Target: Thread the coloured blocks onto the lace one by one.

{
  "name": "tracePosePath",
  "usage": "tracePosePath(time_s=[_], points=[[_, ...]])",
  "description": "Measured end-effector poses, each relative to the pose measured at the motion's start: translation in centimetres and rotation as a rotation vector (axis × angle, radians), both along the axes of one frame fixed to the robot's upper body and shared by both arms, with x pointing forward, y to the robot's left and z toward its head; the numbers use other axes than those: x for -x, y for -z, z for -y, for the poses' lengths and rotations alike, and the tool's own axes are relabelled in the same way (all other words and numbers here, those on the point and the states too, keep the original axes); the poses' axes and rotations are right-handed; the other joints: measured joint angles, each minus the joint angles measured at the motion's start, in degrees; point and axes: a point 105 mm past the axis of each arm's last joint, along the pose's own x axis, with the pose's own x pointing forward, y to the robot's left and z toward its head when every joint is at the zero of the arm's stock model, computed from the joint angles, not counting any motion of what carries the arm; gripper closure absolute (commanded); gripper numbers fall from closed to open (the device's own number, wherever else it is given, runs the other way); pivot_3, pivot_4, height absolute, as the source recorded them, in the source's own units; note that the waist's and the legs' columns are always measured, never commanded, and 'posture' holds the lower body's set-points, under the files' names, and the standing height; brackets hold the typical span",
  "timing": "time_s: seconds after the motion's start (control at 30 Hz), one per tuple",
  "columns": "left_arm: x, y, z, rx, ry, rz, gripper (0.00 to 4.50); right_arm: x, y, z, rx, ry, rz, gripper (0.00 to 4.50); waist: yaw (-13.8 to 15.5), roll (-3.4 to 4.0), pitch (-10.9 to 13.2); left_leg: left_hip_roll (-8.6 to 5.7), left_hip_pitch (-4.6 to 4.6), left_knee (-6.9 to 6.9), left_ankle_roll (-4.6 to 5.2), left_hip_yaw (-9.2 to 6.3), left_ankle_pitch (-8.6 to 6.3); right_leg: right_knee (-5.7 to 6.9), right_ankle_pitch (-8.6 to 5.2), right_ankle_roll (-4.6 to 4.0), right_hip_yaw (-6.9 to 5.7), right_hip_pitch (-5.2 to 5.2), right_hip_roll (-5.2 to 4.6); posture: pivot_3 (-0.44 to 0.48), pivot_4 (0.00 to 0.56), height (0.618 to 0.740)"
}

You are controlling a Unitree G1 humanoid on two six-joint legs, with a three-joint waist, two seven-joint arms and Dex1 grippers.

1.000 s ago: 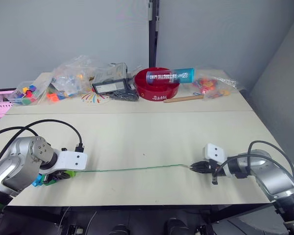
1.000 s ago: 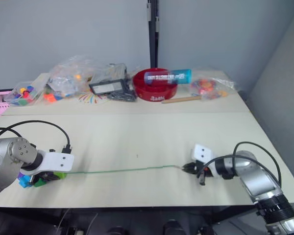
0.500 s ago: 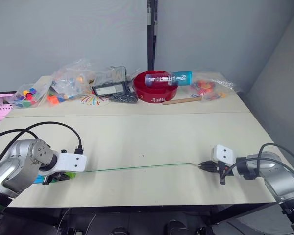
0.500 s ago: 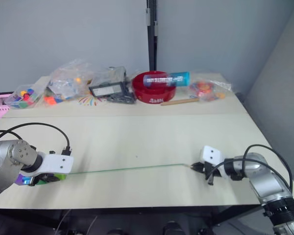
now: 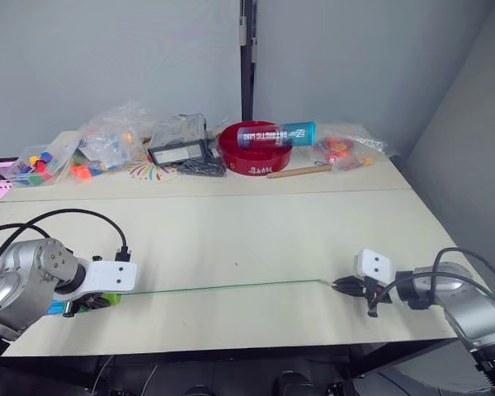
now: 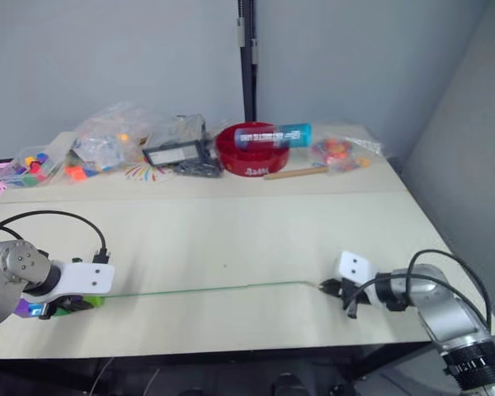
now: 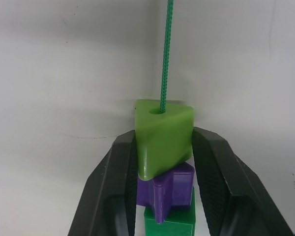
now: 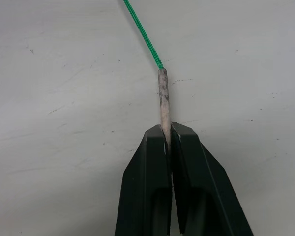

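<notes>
In the left wrist view my left gripper (image 7: 163, 147) is shut on a light green block (image 7: 163, 137) that the green lace (image 7: 164, 73) enters through its hole. A purple block (image 7: 168, 192) and a darker green block (image 7: 170, 224) sit stacked behind it between the fingers. From the head, the left gripper (image 5: 91, 303) rests at the table's near left, with a sky blue block (image 6: 35, 311) and another purple block (image 6: 21, 308) beside it. The lace (image 5: 231, 286) runs straight to my right gripper (image 5: 340, 285), which is shut on its pale stiff tip (image 8: 162, 98).
Along the table's far edge stand a red bowl (image 5: 252, 154) with a blue tube (image 5: 276, 134) across it, clear bags of toy pieces (image 5: 115, 134), a dark box (image 5: 175, 152), a wooden stick (image 5: 299, 172) and another bag (image 5: 346, 150). A black cable (image 5: 66, 216) arches over my left wrist.
The head camera has shifted. The lace, slightly bent near its tip before, now lies straight between the two grippers. Both grips are the same.
</notes>
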Motion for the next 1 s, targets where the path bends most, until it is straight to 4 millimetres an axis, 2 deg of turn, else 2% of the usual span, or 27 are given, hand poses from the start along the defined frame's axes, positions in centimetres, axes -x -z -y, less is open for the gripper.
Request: tracePosePath(time_s=[0.1,0.13,0.2,0.23,0.43,0.53,0.63,0.67,0.73,0.9,1.0], points=[[0.2,0.2,-0.1,0.011,-0.005,-0.002,3.36,-0.3,0.2,-0.6,-0.011,0.007,0.003,4.5,-0.47,-0.05,0.03,0.01,0.44,-0.11,-0.02,0.02,-0.01,-0.01,-0.29,-0.45,0.03,0.34,-0.01,0.0,0.15,0.731],[0.2,0.2,-0.1,0.011,-0.006,-0.003,3.36,-0.3,0.3,-0.7,-0.015,0.009,0.004,4.16,-0.55,-0.07,0.02,0.02,0.53,-0.15,-0.02,0.04,-0.02,-0.01,-0.32,-0.49,0.03,0.4,-0.01,0.0,0.15,0.731],[0.4,0.3,-0.2,0.01,-0.006,0.0,2.32,-0.4,0.2,-1.1,-0.026,0.014,0.01,3.54,-0.71,-0.08,0.02,0.04,0.56,-0.22,-0.02,0.06,-0.02,0.0,-0.34,-0.5,0.04,0.38,0.0,0.0,0.15,0.731],[0.6,0.7,-0.2,0.012,-0.005,-0.01,2.01,-0.5,0.1,-1.2,-0.031,0.016,0.016,3.19,-0.79,-0.1,0.03,0.04,0.55,-0.24,-0.02,0.08,-0.02,0.01,-0.34,-0.5,0.04,0.36,0.0,0.0,0.15,0.731],[0.2,0.0,-0.1,0.038,0.006,0.031,0.03,-0.8,-0.3,-1.7,-0.051,0.02,0.018,1.21,-0.73,-0.46,0.07,0.08,0.48,-0.59,0.02,0.13,-0.05,-0.12,-0.26,-0.14,0.04,0.24,0.03,0.0,0.15,0.731],[0.2,-0.5,0.5,0.073,0.02,0.037,0.0,-0.8,-0.6,-1.9,-0.069,0.008,0.008,0.17,-0.61,-0.59,0.22,0.08,0.34,-0.6,0.15,0.13,-0.16,-0.13,-0.35,-0.14,0.03,0.09,0.03,0.0,0.15,0.731],[0.6,-1.0,1.4,0.133,0.049,0.029,0.0,-0.3,-1.1,-2.5,-0.105,-0.017,-0.018,0.05,-0.61,-0.68,0.27,0.08,-0.44,-0.45,0.2,0.1,-0.19,0.01,-0.29,-0.23,0.0,-0.86,0.03,0.0,0.15,0.731],[0.9,-1.3,1.5,0.15,0.052,0.028,0.0,-0.1,-1.2,-2.7,-0.117,-0.025,-0.027,0.05,-0.64,-0.71,0.28,0.09,-0.66,-0.38,0.2,0.1,-0.19,0.09,-0.1,-0.53,0.01,-1.2,0.03,0.0,0.15,0.731],[1.2,-2.8,1.5,0.189,0.049,0.048,0.0,0.4,-1.6,-2.9,-0.139,-0.037,-0.041,0.05,-0.6,-0.71,0.35,0.08,-1.33,0.0,0.26,0.01,-0.23,0.41,-0.05,-0.62,-0.07,-1.83,0.01,0.0,0.15,0.731],[1.7,-6.8,0.9,0.349,-0.044,0.165,0.0,1.5,-2.4,-3.1,-0.228,-0.019,-0.093,0.05,-0.2,-0.44,0.75,-0.06,-1.37,0.0,0.33,-0.01,-0.27,0.31,-0.08,-0.57,-0.16,-1.78,-0.17,0.0,0.15,0.731],[2.5,-7.7,0.1,0.569,-0.155,0.261,0.0,1.5,-4.1,-2.4,-0.307,0.059,-0.061,0.05,-0.25,-0.28,0.9,-0.08,-1.35,0.0,0.33,0.02,-0.27,0.33,-0.09,-0.53,-0.15,-1.76,-0.21,0.0,0.15,0.731]])
